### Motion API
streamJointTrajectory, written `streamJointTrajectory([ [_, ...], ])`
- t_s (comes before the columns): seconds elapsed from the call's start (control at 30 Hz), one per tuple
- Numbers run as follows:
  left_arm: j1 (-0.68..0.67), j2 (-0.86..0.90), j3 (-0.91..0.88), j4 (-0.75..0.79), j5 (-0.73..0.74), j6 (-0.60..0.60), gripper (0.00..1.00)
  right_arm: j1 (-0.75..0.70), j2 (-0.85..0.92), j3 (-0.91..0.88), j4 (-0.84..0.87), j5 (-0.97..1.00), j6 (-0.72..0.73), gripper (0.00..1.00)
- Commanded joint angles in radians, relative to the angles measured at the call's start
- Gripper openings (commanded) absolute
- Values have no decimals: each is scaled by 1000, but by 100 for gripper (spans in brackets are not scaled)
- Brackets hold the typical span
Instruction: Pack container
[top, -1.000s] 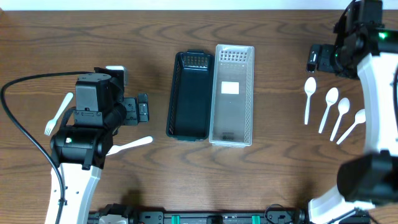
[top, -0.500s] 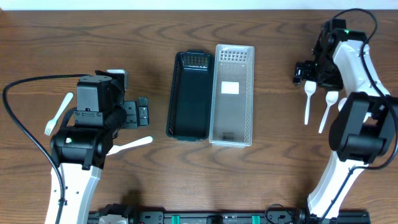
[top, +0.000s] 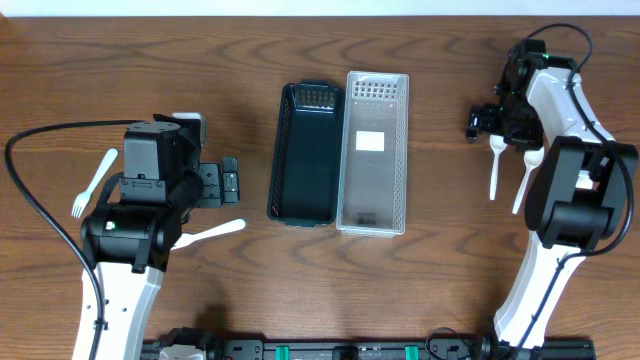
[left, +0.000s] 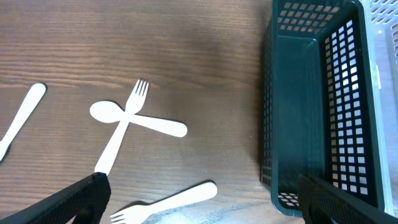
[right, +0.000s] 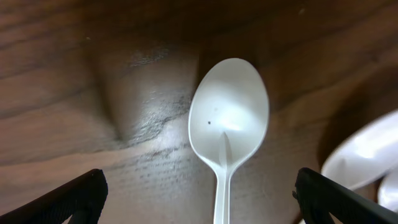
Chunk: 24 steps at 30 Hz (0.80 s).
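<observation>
A dark green basket (top: 305, 152) and a clear white basket (top: 374, 152) stand side by side at the table's middle. White plastic spoons (top: 495, 165) lie in a row at the right. My right gripper (top: 484, 120) is open and low over the leftmost spoon (right: 229, 118), with its fingers (right: 208, 205) on either side of the handle. My left gripper (top: 229, 181) is open and empty left of the dark basket (left: 311, 106). In the left wrist view its fingers (left: 199, 208) hover over a fork (left: 165, 202). A fork (left: 118, 134) lies across a spoon (left: 137, 118).
Two white forks lie by the left arm, one at the far left (top: 93, 183) and one nearer the front (top: 205, 234). A second spoon (top: 527, 178) lies right of the first, and it also shows in the right wrist view (right: 367, 155). The right arm covers the other spoons.
The right arm has swung left and down from the far right corner to sit over the leftmost spoon. The left arm has barely moved.
</observation>
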<state>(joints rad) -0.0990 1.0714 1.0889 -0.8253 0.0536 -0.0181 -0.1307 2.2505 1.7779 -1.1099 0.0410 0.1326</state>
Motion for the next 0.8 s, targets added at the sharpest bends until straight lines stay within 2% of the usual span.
streamJointTrajectory([
  [0.0,5,-5,19,-2,2,14,98,-8,35,-8,0,3,-6,99],
  [0.13,5,-5,19,-2,2,14,98,-8,47,-9,-1,3,-6,99],
  [0.33,5,-5,19,-3,2,14,98,-8,59,-23,-17,-8,1,93],
  [0.53,5,-5,19,-4,2,14,98,-8,58,-93,-7,-8,2,85],
  [0.77,5,-5,19,-4,2,14,98,-8,58,-171,14,-8,2,70],
])
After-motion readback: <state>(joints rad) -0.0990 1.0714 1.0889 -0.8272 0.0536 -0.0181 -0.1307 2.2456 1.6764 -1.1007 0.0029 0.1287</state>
